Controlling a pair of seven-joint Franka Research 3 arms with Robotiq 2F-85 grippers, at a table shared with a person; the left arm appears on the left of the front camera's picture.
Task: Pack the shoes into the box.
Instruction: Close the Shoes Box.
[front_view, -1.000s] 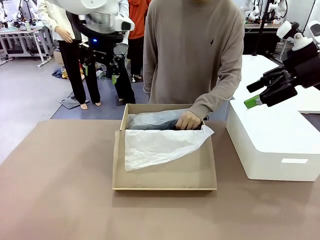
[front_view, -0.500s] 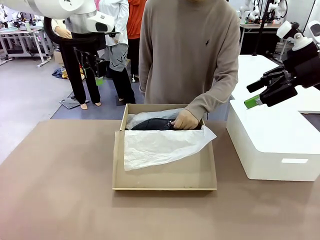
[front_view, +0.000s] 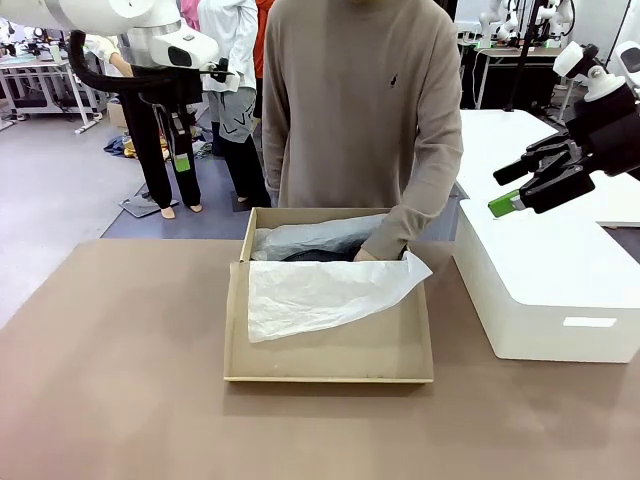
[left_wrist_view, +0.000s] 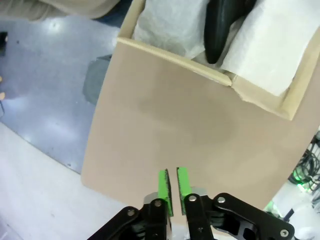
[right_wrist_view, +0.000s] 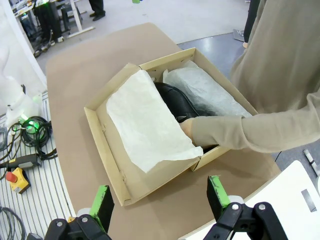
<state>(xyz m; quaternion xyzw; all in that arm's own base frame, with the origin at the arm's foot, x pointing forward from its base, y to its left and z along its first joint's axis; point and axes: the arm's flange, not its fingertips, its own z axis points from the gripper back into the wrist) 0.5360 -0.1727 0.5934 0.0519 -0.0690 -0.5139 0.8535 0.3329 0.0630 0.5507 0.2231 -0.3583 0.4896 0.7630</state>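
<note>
The tan box (front_view: 330, 377) lies open in the middle of the brown desk (front_view: 110, 380), its far half lined with crumpled white tissue paper (front_view: 320, 292) and a loose sheet draped over the middle. A glossy black shoe (right_wrist_view: 175, 102) lies in that far half, partly buried between the tissue folds. A second one may be under the greyish wrapped bundle beside it, but the paper hides too much to be sure. A person in a beige sweater stands at the far edge and reaches one hand (right_wrist_view: 186, 127) down into the box, fingers touching the black shoe. The left end effector (front_view: 182, 158) hangs high over the far left corner of the desk, well apart from the box. In the left wrist view its green pads (left_wrist_view: 163, 184) stand nearly together with only a thin slit between them and nothing gripped. The right end effector (front_view: 508, 190) hovers above a larger white box (front_view: 550, 290) on the right, its fingers (right_wrist_view: 102, 199) spread wide and empty.
</note>
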